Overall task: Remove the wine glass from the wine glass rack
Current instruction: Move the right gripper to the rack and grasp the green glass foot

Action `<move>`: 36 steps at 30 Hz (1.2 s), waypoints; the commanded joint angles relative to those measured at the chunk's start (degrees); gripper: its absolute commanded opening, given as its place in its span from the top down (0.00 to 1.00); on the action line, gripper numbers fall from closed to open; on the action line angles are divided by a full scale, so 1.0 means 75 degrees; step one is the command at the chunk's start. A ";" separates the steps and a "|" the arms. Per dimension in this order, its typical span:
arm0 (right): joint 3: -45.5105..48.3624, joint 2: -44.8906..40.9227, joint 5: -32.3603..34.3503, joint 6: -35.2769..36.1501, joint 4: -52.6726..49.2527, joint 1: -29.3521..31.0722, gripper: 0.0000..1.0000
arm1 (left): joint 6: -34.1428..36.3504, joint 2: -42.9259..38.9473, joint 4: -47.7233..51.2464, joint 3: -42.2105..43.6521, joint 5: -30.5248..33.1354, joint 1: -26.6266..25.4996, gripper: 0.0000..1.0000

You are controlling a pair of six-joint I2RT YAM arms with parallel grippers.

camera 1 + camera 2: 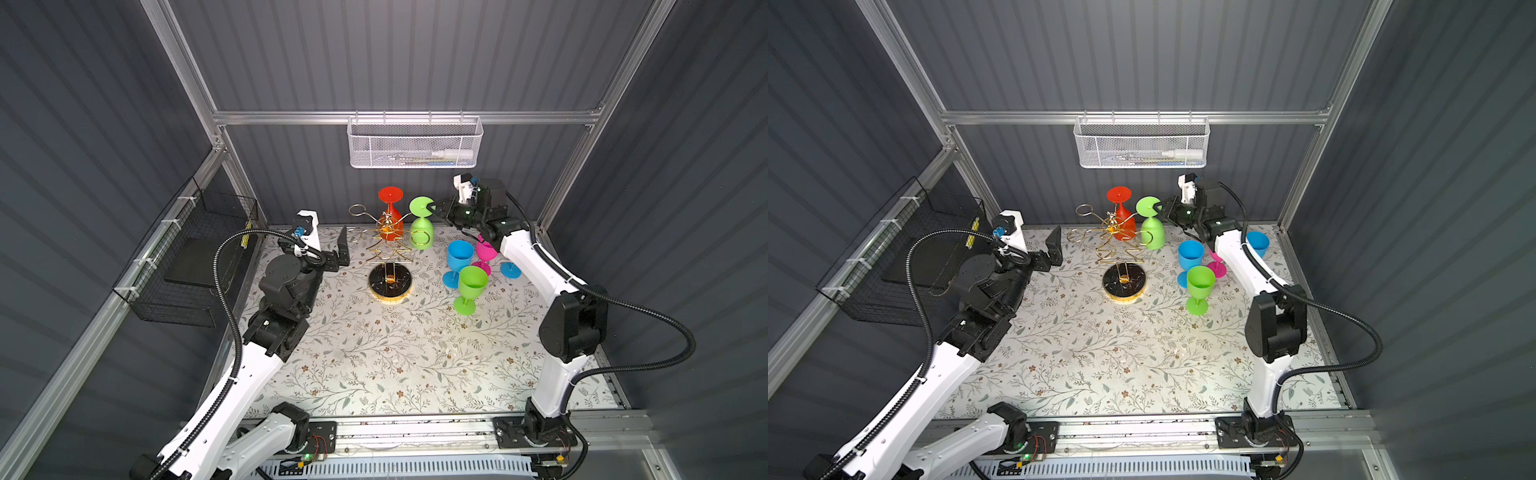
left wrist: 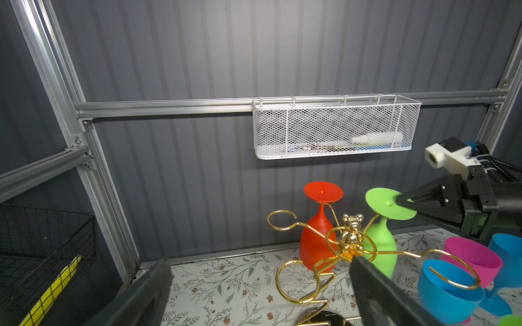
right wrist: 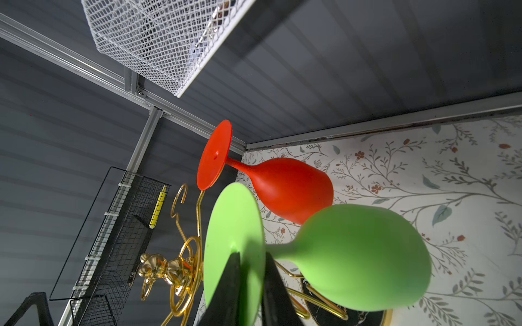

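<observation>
Though upside down on gold rack (image 1: 382, 280), lime-green wine glass (image 1: 421, 233)

wine glass rack (image 1: 399, 287): table (image 1: 374, 353) middle, toward the back
hanging wine glasses (image 1: 421, 232): 2, rack's rear arms
standing wine glasses (image 1: 460, 254): 4, right of rack

Both top views look steeply down from high above the front edge of the table (image 1: 374, 353), taking in its whole surface. The left wrist camera sits well above the table, facing the back wall (image 2: 197, 56) past the wine glass rack (image 2: 350, 237); the right wrist camera, rolled sideways, looks from very close at the green wine glass (image 3: 361, 254). All four views share rack and glass.
</observation>
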State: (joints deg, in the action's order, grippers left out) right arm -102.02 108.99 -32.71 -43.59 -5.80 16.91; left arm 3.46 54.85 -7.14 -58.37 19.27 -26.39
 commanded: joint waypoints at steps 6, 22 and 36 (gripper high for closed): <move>0.0005 -0.0117 -0.0437 -0.0313 0.0362 -0.0033 0.93 | 0.0043 -0.0177 0.0084 0.0110 -0.0130 0.0055 0.00; 0.0296 -0.0071 -0.1126 -0.1474 0.1678 -0.0051 1.00 | -0.0012 -0.0247 0.0114 0.0109 -0.0181 0.0057 0.00; 0.0405 -0.0039 -0.1253 -0.1546 0.1761 0.0060 1.00 | -0.0042 -0.0251 0.0131 0.0108 -0.0196 0.0059 0.00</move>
State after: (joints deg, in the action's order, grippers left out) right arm -99.33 108.86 -40.51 -55.07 5.19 16.86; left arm 3.44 53.84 -5.98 -58.37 18.39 -26.15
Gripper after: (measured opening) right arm 0.056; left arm 0.997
